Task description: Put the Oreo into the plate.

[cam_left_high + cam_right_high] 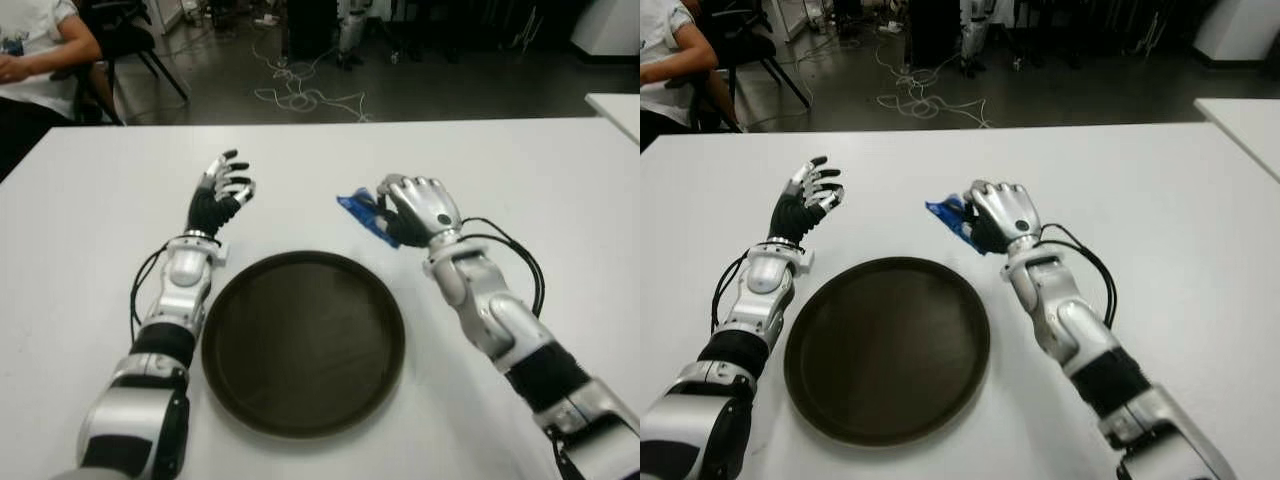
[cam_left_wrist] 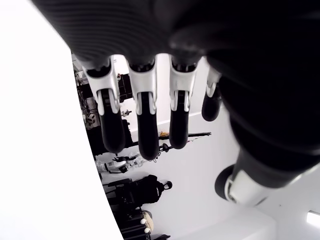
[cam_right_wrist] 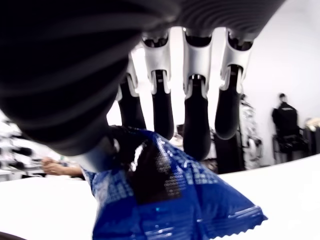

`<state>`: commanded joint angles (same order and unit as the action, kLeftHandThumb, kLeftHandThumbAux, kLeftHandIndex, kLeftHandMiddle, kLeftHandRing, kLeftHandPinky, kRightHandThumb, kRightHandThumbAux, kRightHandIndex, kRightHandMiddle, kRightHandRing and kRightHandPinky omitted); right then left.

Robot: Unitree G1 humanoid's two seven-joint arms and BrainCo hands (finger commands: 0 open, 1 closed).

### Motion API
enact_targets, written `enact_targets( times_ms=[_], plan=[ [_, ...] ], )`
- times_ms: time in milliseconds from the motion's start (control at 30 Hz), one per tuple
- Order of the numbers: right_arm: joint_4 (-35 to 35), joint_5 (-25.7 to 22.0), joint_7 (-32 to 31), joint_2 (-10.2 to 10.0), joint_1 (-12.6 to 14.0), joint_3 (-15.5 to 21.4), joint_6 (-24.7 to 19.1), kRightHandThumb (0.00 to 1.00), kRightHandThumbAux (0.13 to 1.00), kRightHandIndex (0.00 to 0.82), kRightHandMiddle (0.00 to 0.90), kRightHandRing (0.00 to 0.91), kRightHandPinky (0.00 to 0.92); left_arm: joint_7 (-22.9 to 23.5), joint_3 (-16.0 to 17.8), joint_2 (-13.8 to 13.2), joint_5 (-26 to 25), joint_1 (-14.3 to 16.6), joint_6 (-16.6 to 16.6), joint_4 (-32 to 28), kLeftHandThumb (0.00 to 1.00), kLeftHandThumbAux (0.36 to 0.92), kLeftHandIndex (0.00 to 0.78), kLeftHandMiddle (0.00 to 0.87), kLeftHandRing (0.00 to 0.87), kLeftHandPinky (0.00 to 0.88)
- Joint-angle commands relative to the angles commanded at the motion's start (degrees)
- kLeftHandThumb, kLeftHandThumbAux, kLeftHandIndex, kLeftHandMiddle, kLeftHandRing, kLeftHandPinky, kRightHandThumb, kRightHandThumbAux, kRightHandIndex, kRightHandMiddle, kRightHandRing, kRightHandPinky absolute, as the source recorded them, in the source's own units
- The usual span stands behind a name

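The Oreo is a blue foil packet lying just past the far right rim of the round dark plate on the white table. My right hand arches over the packet with its fingers curled down around it. In the right wrist view the packet sits under the palm, between the thumb and the fingertips. One end of the packet sticks out toward the plate's side. My left hand is held up left of the plate, fingers spread and holding nothing. Nothing lies on the plate.
A seated person and a chair are beyond the table's far left corner. Loose cables lie on the floor behind. The corner of another white table shows at the right.
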<state>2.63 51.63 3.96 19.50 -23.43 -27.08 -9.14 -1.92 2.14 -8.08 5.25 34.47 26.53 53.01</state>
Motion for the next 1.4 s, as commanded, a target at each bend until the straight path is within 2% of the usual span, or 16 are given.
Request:
enact_targets(
  times_ms=[167,567,767,1100,1400],
  plan=[
    [-5.51,0.46,0.10,-0.76,2.74,0.04,1.20,0.690,0.731,0.430,0.643,0.639,0.639,0.29,0.54,0.35,-0.72,0.23,0.19,0.60,0.365,0.683,0.128,0.240,0.271,0.313],
    [-10.11,-3.02,-1.49,-0.60,5.92,1.40,8.25,0.690,0.729,0.429,0.641,0.633,0.646,0.40,0.98,0.37,-0.93,0.96,0.05,2.21,0.410,0.686,0.124,0.237,0.265,0.308],
    [-10.65,-5.63,-3.88,-0.34,6.72,1.41,12.35,0.693,0.728,0.429,0.635,0.630,0.648,-0.29,0.95,0.53,-0.66,0.96,0.36,2.39,0.407,0.686,0.124,0.240,0.264,0.305],
    [-10.30,-8.89,-7.43,-0.73,7.87,1.67,16.54,0.693,0.729,0.428,0.651,0.651,0.655,-0.77,0.99,0.71,-0.60,1.15,0.25,2.80,0.417,0.689,0.121,0.238,0.259,0.299],
    [-7.51,-11.64,-7.41,-1.27,8.40,1.02,22.32,0.694,0.728,0.427,0.650,0.654,0.649,0.19,1.50,1.07,-1.70,1.40,0.51,3.22,0.424,0.695,0.119,0.236,0.259,0.300]
  ],
)
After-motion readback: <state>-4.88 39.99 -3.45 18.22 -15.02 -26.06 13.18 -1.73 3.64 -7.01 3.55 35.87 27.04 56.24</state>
